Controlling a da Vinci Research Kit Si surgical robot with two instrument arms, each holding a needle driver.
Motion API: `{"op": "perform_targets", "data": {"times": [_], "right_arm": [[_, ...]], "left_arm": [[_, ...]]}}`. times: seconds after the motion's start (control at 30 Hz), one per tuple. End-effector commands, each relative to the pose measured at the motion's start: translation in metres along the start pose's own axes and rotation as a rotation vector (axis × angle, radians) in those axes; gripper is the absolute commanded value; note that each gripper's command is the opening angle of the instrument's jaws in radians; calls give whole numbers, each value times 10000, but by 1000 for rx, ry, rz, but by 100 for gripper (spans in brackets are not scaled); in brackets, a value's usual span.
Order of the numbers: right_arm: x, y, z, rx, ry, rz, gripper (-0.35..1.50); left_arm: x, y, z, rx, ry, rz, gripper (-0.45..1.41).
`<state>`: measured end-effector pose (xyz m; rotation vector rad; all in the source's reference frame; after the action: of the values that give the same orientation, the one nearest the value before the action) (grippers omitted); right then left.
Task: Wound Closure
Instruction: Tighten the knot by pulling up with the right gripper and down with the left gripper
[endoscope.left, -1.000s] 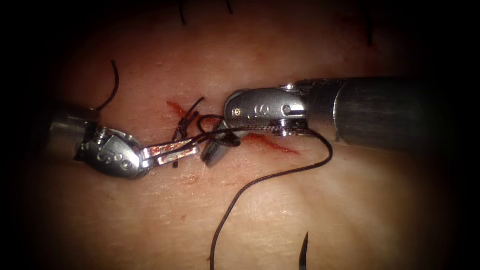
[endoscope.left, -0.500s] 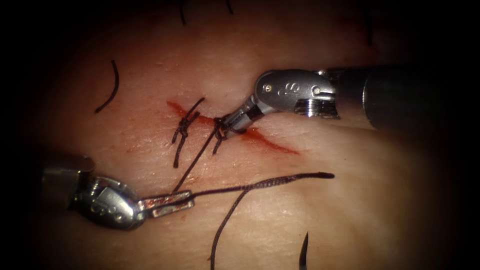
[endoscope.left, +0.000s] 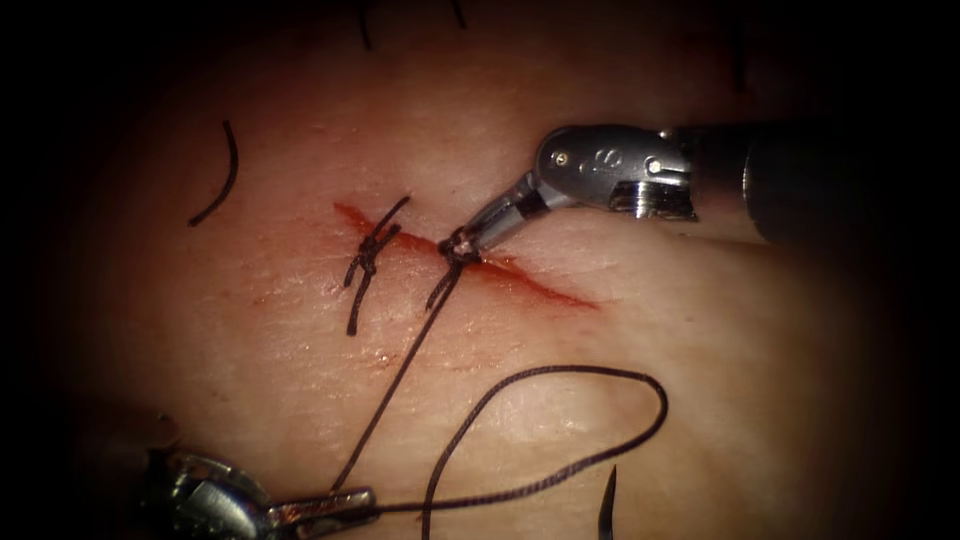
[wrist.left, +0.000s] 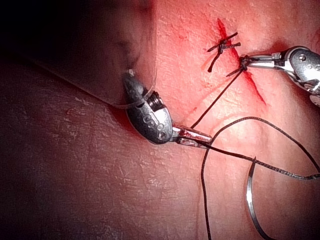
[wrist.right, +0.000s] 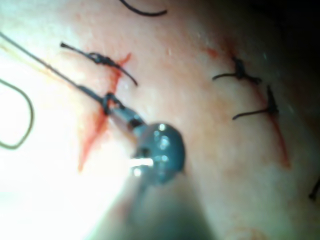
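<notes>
The left tool (endoscope.left: 335, 503) sits at the lower left of the endoscope view, well away from the cut (endoscope.left: 470, 258). Its jaws are clenched on the thread (endoscope.left: 395, 385); the body of the tool is partly cut off by the lower edge and lies in shadow. In the left wrist view the same tool (wrist.left: 192, 137) grips the thread (wrist.left: 215, 102) at its jaw tips. One strand runs straight and taut from these jaws up to the knot (endoscope.left: 458, 247) on the cut.

The right tool (endoscope.left: 468, 240) enters from the right, its jaw tips at the knot. The jaws appear closed on the thread at the knot, but the tips are small and merge with the dark knot, so the exact grip is hard to make out. In the right wrist view the tool (wrist.right: 117, 112) meets the knot (wrist.right: 106, 102) in the same way, and its tips are blurred.

A second strand leaves the left tool's jaws toward the right and forms a slack loop (endoscope.left: 640, 400) on the tissue (endoscope.left: 700, 350) below the cut.

The needle (endoscope.left: 606, 505) lies free on the tissue at the lower edge of the endoscope view, held by neither tool; its tip alone is visible, the rest is cut off. The left wrist view shows more of its curve (wrist.left: 250, 200), resting on the surface, not in the tissue.

A finished stitch (endoscope.left: 368, 250) crosses the cut to the left of the knot. Red fluid (endoscope.left: 530, 280) lines the cut. A cut end of thread (endoscope.left: 222, 180) lies at upper left.
</notes>
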<state>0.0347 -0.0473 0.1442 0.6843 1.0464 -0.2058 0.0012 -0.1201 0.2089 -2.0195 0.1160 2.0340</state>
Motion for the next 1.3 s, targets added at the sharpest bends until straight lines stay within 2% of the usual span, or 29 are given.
{"op": "perform_targets", "data": {"times": [0.03, 0.2, 0.5, 0.8, 1.13, 1.3], "right_arm": [[-3, 5, 3, -5, 0, 2, -35], [-4, 1, -2, -8, 17, 8, -35], [-6, -2, -6, -13, 25, 14, -35], [-5, -4, -8, -23, 37, 19, -35], [-14, 17, -35, -94, 45, 75, -35], [-21, 25, -43, -131, 43, 102, -35]], "left_arm": [[-4, 11, 2, -3, 2, -3, -45], [-1, 15, -2, 0, 0, -2, -45], [3, 34, -33, 16, -10, -9, -45], [11, 48, -46, 23, -14, -4, -45], [20, 78, -86, 40, -33, -9, -45], [22, 86, -93, 45, -34, -16, -45]]}}
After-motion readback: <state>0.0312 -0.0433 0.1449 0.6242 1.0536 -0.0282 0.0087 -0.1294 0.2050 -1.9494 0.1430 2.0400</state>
